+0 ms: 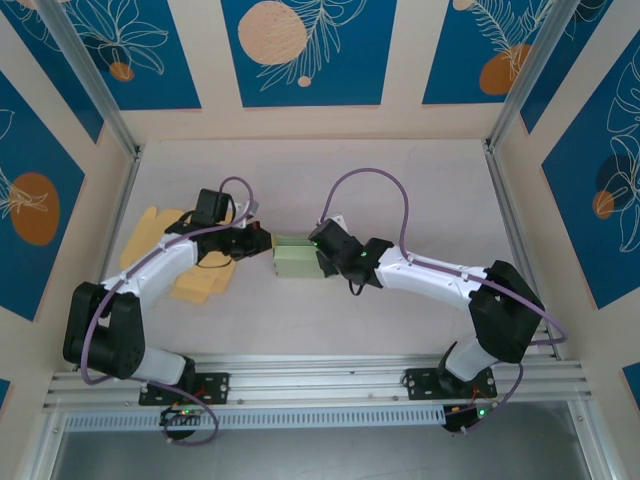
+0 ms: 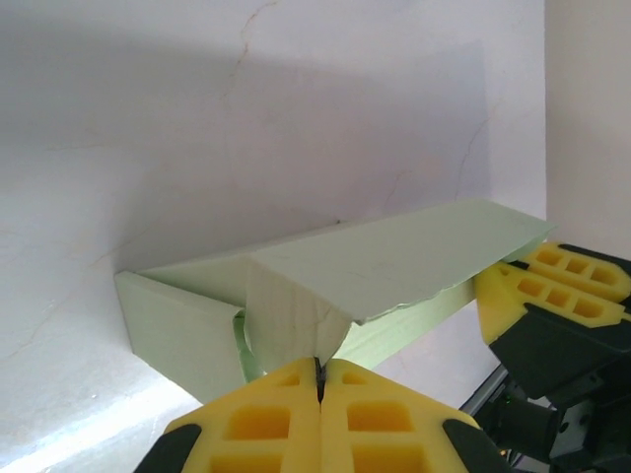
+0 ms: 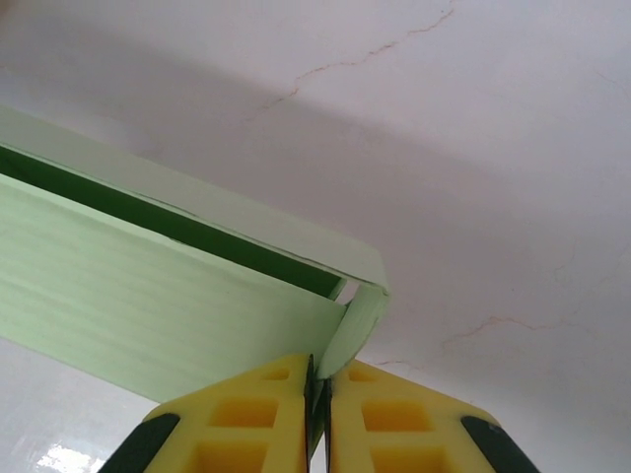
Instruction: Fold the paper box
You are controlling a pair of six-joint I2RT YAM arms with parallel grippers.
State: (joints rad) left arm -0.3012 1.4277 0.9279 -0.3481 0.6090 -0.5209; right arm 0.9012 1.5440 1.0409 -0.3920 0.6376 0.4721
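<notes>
The paper box [image 1: 297,262] is pale green and lies mid-table between both arms. My left gripper [image 1: 267,245] meets its left end. In the left wrist view that gripper [image 2: 318,367] is shut, pinching the tip of a side flap of the box [image 2: 394,261], whose top panel slants up to the right. My right gripper [image 1: 320,258] is at the box's right end. Its yellow fingers [image 2: 552,286] show at the far end in the left wrist view. In the right wrist view the right gripper [image 3: 320,376] is still partly open around a curled end flap of the box [image 3: 148,296], whose dark inside shows through a narrow slit.
Flat yellow sheets [image 1: 155,228] lie at the left under the left arm, one more [image 1: 200,282] nearer the front. Aluminium posts [image 1: 505,110] and patterned walls bound the white table [image 1: 400,170]. A rail [image 1: 320,375] runs along the near edge.
</notes>
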